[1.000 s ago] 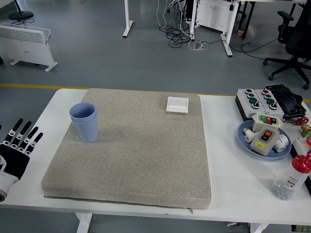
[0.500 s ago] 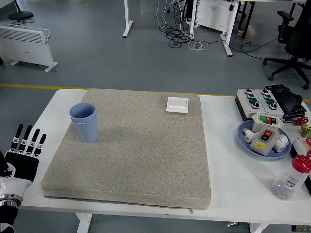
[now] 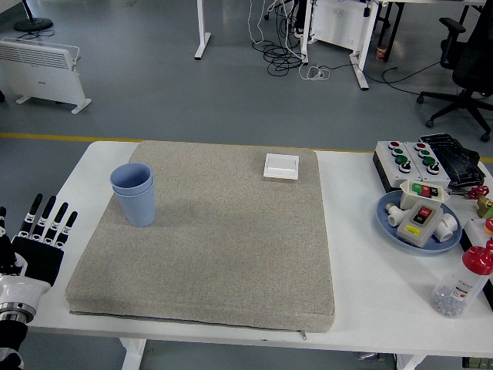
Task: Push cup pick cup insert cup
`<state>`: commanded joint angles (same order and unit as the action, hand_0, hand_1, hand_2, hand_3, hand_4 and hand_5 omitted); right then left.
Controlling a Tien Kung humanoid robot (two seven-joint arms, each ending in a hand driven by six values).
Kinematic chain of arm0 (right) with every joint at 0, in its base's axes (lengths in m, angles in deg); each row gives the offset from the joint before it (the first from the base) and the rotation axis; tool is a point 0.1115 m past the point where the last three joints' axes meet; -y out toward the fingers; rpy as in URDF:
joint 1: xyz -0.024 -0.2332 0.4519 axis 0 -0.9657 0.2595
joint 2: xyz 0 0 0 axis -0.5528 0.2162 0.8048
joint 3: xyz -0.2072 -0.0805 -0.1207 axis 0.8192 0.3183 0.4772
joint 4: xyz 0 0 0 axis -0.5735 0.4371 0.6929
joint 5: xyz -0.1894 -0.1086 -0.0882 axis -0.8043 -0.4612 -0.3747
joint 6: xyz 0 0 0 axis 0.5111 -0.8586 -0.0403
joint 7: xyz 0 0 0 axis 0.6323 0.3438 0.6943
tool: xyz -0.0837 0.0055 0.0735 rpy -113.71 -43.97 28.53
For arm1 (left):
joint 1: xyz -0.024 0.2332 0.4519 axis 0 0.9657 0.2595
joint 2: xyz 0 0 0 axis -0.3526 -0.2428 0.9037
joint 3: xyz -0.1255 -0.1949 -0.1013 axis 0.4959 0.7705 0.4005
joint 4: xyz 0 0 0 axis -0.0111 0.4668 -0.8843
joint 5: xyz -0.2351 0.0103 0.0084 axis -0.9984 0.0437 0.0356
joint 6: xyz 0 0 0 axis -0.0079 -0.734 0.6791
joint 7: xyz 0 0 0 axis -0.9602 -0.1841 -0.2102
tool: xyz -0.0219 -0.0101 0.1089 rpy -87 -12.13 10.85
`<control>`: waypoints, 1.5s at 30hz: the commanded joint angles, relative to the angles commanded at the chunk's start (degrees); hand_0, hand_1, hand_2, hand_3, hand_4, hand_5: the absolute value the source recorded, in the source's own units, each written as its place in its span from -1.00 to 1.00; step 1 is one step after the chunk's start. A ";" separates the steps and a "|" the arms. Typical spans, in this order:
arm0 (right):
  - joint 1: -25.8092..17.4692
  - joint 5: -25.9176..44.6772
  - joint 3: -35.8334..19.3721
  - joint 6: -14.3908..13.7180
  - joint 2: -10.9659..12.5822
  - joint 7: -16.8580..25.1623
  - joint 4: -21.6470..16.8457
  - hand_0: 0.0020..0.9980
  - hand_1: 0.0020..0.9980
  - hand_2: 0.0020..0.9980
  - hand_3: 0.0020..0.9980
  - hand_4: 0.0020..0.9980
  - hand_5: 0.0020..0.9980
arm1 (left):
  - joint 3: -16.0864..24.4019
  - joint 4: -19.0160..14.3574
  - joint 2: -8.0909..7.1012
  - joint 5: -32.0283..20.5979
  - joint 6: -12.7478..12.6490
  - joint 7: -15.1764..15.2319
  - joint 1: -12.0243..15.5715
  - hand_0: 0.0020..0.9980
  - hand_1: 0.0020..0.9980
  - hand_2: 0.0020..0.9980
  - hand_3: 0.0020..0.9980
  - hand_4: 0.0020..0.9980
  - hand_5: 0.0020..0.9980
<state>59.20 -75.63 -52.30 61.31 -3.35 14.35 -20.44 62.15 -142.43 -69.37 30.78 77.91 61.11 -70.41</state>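
The work looked finished, or nearly so: the pale blue plastic cups (image 3: pixel 134 193) stood nested, one rim showing just inside the other, upright on the grey felt-like mat (image 3: pixel 223 247) near its far left corner. Judging only by how things lay, the inserting was done and nothing seemed left but for the arm to clear off (though whether another round was planned, I could not tell).

The robot's left hand (image 3: pixel 37 240), black with white-marked fingers, hovered at the tabletop's (image 3: pixel 370 293) near left corner, just off the mat's left edge. Its fingers were stretched out straight and side by side, pointing away from the robot, grasping nothing. The cups stood well apart from it, farther along the mat's left side toward the far edge, with bare mat and a strip of white tabletop between them.

No right arm showed anywhere. A small white square switch plate (image 3: pixel 281 166) lay at the mat's far edge, and a blue plate of button boxes (image 3: pixel 418 218) sat by the tabletop's right edge, both untouched.
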 joint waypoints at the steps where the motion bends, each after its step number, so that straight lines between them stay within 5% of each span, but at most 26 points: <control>1: 0.01 0.00 0.00 -0.01 0.01 0.00 0.00 0.45 0.30 0.30 0.16 -0.76 -0.06 | 0.12 0.01 0.01 0.57 -0.17 -0.16 0.05 0.62 0.60 0.67 0.53 0.25 1.00; 45: 0.25 -0.50 -0.40 0.01 0.11 0.05 0.00 0.45 0.30 0.30 0.16 -0.75 -0.06 | 1.35 1.45 0.56 2.40 -3.31 0.94 -0.49 0.61 0.58 0.64 0.50 0.24 1.00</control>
<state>59.45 -76.13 -52.70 61.32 -3.25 14.40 -20.44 63.50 -140.98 -68.81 33.17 74.60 62.05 -70.90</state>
